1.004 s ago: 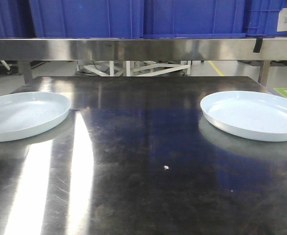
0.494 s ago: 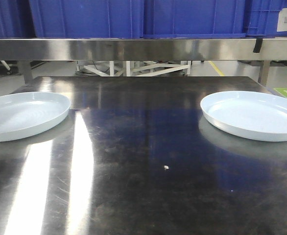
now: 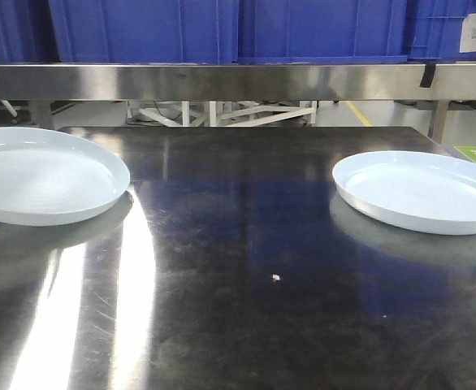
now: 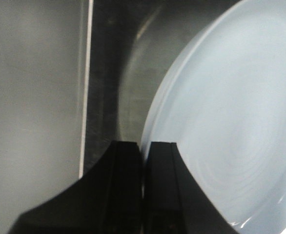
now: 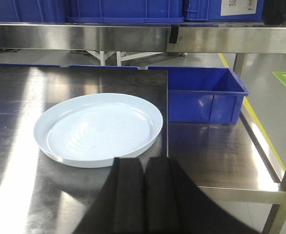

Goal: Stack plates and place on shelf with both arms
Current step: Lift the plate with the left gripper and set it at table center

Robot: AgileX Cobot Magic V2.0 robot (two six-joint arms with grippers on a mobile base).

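Left plate (image 3: 47, 175): far left of the front view, cut by the frame edge. Its reflection sits well below it on the tabletop (image 3: 246, 268), so I judge it's off the surface, but I can't confirm that.
Left gripper (image 4: 143, 146): bottom centre of my left wrist view, fingers (image 4: 126, 185) drawn together with the plate's rim running in between them. I read that as clamped on the rim. The plate fills the right half of that view.
Right plate (image 5: 99, 129): flat on the table, centre-left in the right wrist view and at the right edge of the front view, well apart from the left plate.
Right gripper (image 5: 143, 161): bottom centre, fingers together. The tips cover the plate's near rim, but the rim isn't pinched, just behind them.
Shelf (image 3: 222, 81): steel rail across the top of the front view with blue crates (image 3: 222, 28) on it. No plate up there.
A blue bin (image 5: 201, 95) sits lower, upper right of the right wrist view.
Status: early. One plate gripped, nothing stacked, nothing shelved. Left to do: put the left plate onto the right one, then lift the pair with both arms to the shelf.
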